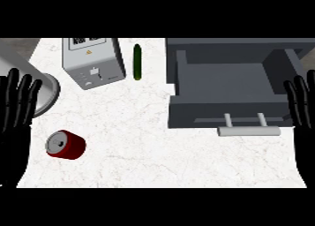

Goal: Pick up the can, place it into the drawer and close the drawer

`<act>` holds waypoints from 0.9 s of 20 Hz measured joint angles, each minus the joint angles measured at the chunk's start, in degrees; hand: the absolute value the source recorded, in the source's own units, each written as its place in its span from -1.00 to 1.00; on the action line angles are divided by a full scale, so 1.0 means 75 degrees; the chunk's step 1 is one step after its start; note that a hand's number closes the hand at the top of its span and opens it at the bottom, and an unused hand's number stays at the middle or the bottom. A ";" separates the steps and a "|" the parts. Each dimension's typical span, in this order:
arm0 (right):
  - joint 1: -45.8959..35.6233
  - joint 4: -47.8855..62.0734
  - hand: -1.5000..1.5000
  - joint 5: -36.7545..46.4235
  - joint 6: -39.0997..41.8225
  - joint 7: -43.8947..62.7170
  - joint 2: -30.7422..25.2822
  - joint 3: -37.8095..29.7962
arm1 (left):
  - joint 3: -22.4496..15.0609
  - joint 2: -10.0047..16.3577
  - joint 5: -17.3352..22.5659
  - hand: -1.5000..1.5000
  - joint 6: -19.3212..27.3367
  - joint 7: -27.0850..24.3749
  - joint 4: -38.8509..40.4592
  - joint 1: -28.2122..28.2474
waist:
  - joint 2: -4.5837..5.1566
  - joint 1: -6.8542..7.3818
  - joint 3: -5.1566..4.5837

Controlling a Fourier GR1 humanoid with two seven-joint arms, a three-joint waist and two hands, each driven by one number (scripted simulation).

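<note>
Left hand (13, 103) and right hand (306, 106) both rest open at the view's edges, holding nothing, while the one red can (65, 144) stands upright on the table (159, 154) near the left hand, well apart from the one open drawer (228, 84); probably light, stiff and slick, it is best grasped across its round wall.

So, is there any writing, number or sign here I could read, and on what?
Nothing reads as words.
On the grey machine: dark label blocks at its top, too blurred to read.
On the same machine: a small yellow warning triangle, no legible text.
On the red can and the drawer: no markings visible.
</note>
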 measured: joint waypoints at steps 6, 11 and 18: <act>-0.0019 -0.0155 -1.00 -0.0290 0.0025 0.0309 -0.0056 -0.0274 | 0.1129 0.0863 0.2137 -1.00 -0.1636 -0.0228 -0.0248 0.0749 | -0.0085 0.0154 -0.0023; 0.0306 0.0122 -1.00 -0.0223 -0.0363 0.1297 0.0010 -0.0514 | 0.1820 0.1395 0.3067 -1.00 -0.1999 0.0781 0.0358 0.1616 | -0.0082 0.0200 -0.0027; 0.0459 0.0325 -1.00 -0.0210 -0.0412 0.1623 0.0031 -0.0635 | 0.3090 0.2094 0.4449 -1.00 -0.2734 0.1599 0.0786 0.1973 | -0.0094 0.0148 -0.0022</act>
